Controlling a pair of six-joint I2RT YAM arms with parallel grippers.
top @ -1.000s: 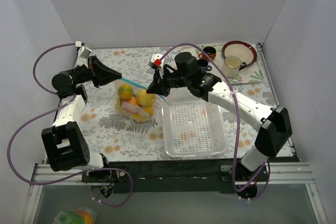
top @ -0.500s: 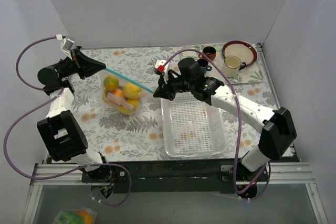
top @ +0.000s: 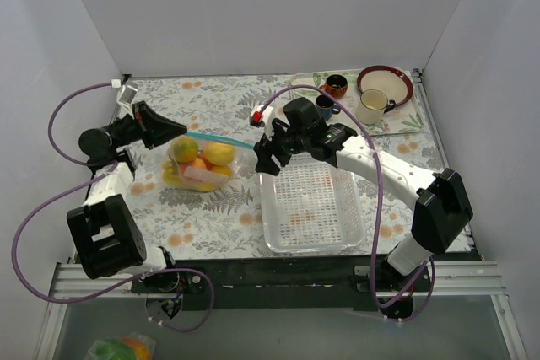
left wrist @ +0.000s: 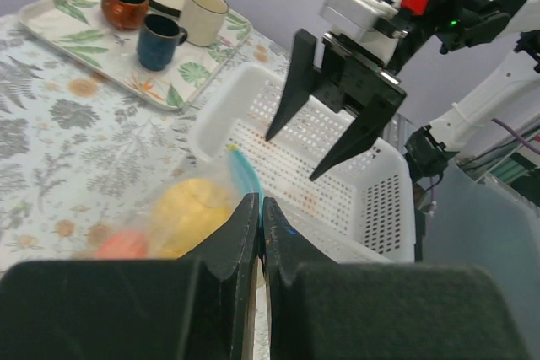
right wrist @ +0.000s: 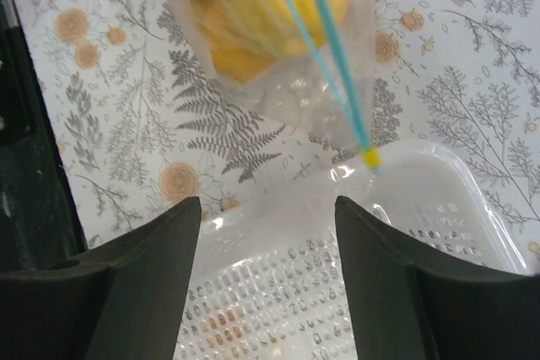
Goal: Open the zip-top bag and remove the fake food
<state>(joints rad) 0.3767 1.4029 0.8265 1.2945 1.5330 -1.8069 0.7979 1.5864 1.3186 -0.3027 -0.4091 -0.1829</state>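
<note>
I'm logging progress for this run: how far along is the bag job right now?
Done: little; the blue tracks of the zip-top bag look parted in the right wrist view. In hand: the left gripper pinches its strip; the right gripper is open, off the bag. Left: all the fake food sits inside.

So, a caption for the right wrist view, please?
Open right gripper over white basket, facing the fruit-filled zip-top bag.

My floral-patterned table [top: 211, 208] fills the middle of the top external view; plain pale walls [top: 270, 6] close it at left, top and right.
</note>
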